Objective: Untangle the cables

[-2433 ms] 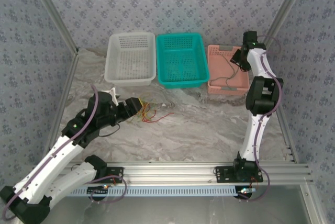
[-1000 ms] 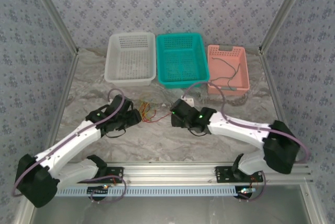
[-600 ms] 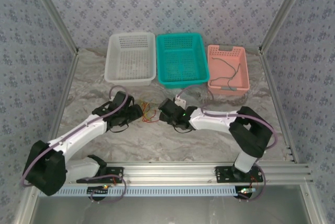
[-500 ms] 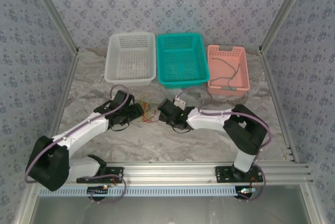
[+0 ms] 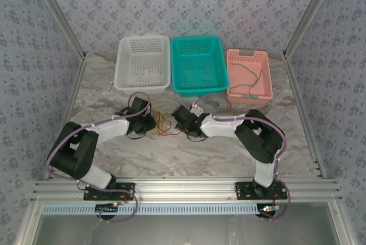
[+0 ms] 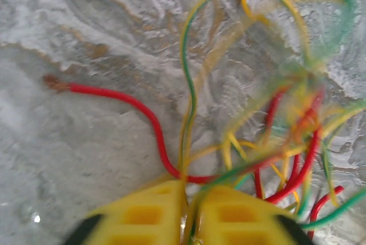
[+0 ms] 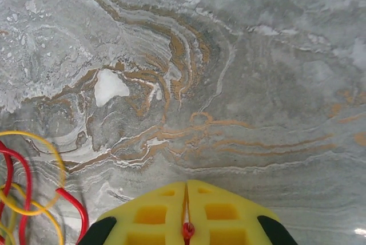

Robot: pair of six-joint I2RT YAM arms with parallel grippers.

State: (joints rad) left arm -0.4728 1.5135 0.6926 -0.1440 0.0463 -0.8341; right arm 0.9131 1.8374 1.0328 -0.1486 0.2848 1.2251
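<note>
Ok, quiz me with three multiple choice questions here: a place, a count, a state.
1. Where is the cable bundle? A in a basket; B on the table between left jaws and right jaws; C hanging in air.
2. How many baskets stand at the far side? A two; B four; C three.
3. The right jaws are: A shut on a red wire; B wide open; C gripping a basket.
B, the top view shows it there; C, white basket, teal basket, pink basket; A, red shows between the closed pads.
</note>
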